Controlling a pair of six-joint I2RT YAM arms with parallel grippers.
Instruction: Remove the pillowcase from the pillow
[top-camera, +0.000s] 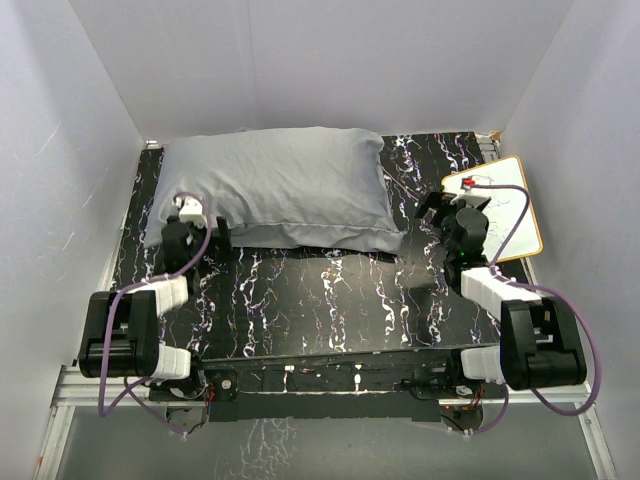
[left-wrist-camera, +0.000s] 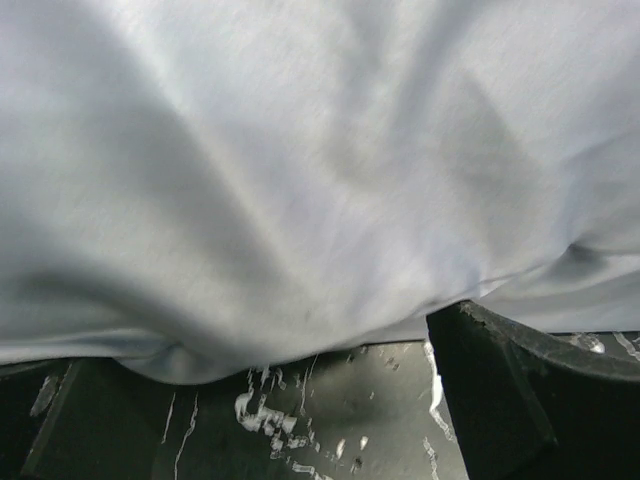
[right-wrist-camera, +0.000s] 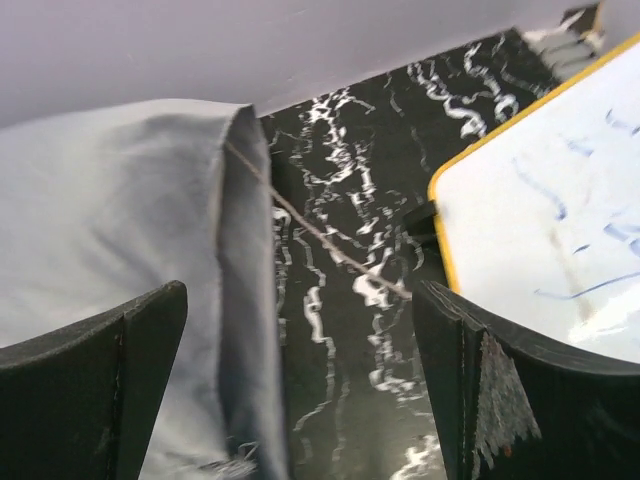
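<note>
Both claws released: left gripper (top-camera: 200, 236) against the plump grey fabric pillowcase (top-camera: 280, 185), right gripper (right-wrist-camera: 300, 310) beside its hemmed edge. Advise pinching cloth only.

grey pillowcase (top-camera: 280, 185), filled plump, lies across far left of black marbled table (top-camera: 330, 300). left gripper (top-camera: 200, 230) at its near left edge. right gripper (top-camera: 447, 207) just beyond its right end, beside whiteboard (top-camera: 512, 205)

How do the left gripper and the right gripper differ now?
The left gripper is at the near edge of the pillowcase; the right gripper stands apart from its end, by the whiteboard. Fabric bulges between the left gripper's fingers; mostly table shows between the right gripper's. Both are open.
</note>
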